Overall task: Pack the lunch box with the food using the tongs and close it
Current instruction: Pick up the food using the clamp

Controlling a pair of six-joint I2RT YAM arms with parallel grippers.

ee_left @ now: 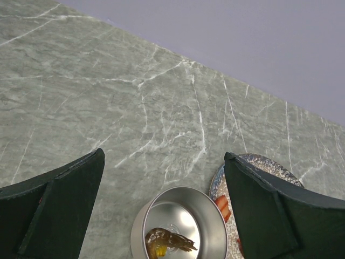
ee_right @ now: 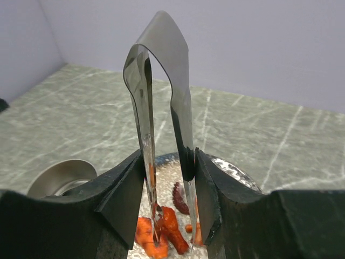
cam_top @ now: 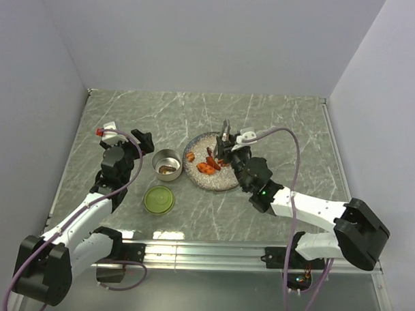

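1. lunch box (cam_top: 167, 164) stands open on your tabletop (cam_top: 290, 131), just left of the plate (cam_top: 215, 183), one food (ee_left: 164, 240) piece inside; its lid (cam_top: 159, 199) lies nearer you.
2. your right tool (cam_top: 223, 155) clamps the tongs (ee_right: 161, 81) upright, tips above orange chunks on the plate.
3. your left tool (cam_top: 143, 141) gapes wide, holding nothing, left of the box.

Grey-green marble table (cam_top: 297, 131): plate (cam_top: 220, 186), lunch box (cam_top: 167, 177), lid (cam_top: 159, 199) apart.

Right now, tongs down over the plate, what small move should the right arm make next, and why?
Probably lower the right end effector: its tongs are still above the orange chunks on the plate, tips apart. The lunch box stands open with one piece inside.
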